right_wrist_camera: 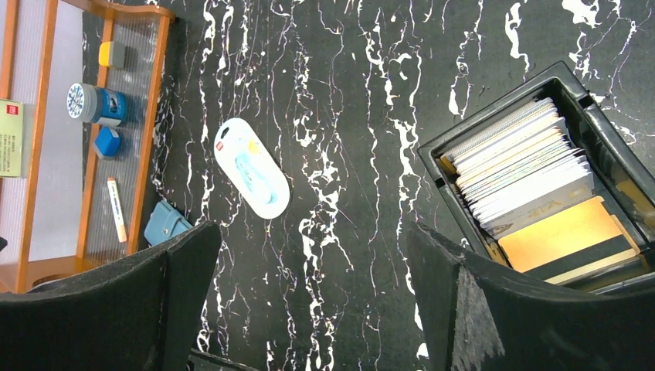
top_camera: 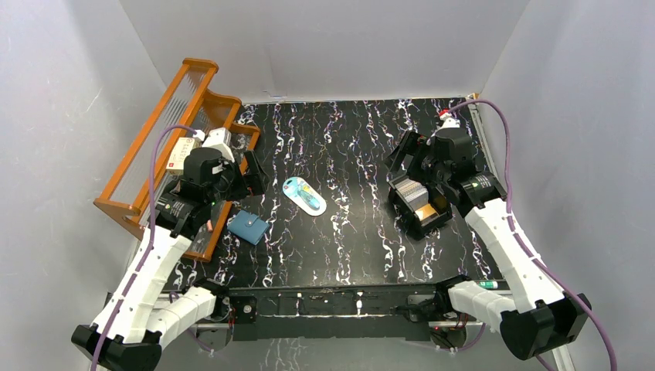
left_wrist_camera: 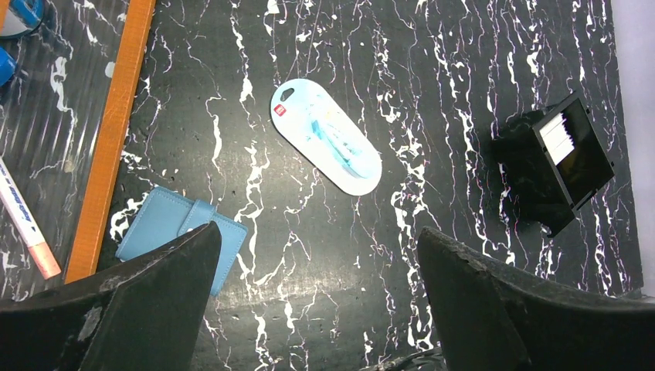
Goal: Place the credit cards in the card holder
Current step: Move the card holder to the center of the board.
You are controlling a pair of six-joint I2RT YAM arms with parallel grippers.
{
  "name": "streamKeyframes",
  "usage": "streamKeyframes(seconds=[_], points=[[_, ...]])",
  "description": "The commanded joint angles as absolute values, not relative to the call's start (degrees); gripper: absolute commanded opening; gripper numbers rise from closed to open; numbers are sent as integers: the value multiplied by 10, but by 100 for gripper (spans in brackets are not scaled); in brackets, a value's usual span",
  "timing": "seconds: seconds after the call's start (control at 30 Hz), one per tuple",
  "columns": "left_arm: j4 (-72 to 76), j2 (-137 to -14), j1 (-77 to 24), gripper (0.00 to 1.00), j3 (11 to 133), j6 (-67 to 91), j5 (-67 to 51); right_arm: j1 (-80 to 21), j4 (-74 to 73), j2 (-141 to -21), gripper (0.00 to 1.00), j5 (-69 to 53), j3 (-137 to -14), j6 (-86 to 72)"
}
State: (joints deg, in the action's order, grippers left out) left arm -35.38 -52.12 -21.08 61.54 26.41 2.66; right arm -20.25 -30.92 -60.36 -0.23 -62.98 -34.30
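While both claws hang over the table with nothing in them, the job looks not yet begun. At the far left, beside the wooden tray (left_wrist_camera: 116,124), the left claw (left_wrist_camera: 318,232) is spread wide and touches nothing. The card holder (left_wrist_camera: 174,232) lies just below it on the table, close to the tray's edge. It is folded shut with its tab over the front, so no pocket is showing and no card is in it. Near the middle of the table lies a pale blue oval packet (top_camera: 303,195), which has no part in the job. Further right stands the black box (right_wrist_camera: 494,104), and the credit cards (right_wrist_camera: 517,166) are packed in it on edge, grey and white ones with a few tan ones at the near end. The right claw (right_wrist_camera: 313,232) hovers just beside the box, also spread wide and empty. As I judge it, everything is left to do: open the holder, lift the cards out and slide them in.
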Motion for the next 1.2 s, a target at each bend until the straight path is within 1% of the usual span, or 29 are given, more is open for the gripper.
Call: streamKeyframes(seconds=[0.0,0.27,0.37,0.47,0.5,0.53,0.63,0.73,0.77,0.83,0.9,0.93,1.07,1.17], points=[[-365,-511,-206,99,616,273,53,-200,-275,-583,98,-11,-622,-342],[-362,-493,-206,98,583,310,138,-199,-276,-582,98,-20,-620,-330],[-377,-505,-206,93,575,333,146,-199,-275,-581,98,-22,-618,-329],[-414,-530,-206,86,569,399,176,-199,-274,-580,98,-26,-617,-329],[-423,-538,-206,82,566,429,182,-199,-273,-580,98,-28,-616,-329],[-426,-549,-206,77,555,451,183,-199,-271,-579,98,-29,-615,-329],[-430,-568,-206,54,522,514,197,-199,-263,-577,98,-33,-613,-329],[-431,-583,-206,41,491,557,208,-199,-261,-577,98,-37,-615,-329],[-428,-588,-206,38,481,561,208,-200,-262,-577,98,-38,-617,-328],[-418,-594,-206,38,463,564,206,-199,-267,-577,98,-39,-622,-323],[-403,-600,-206,44,445,557,206,-200,-269,-572,98,-39,-624,-319],[-391,-603,-206,45,433,552,207,-200,-269,-568,98,-38,-623,-317],[-319,-621,-205,48,394,490,207,-200,-248,-545,98,-44,-606,-317],[-285,-652,-206,50,395,456,217,-199,-236,-536,98,-60,-595,-317]])
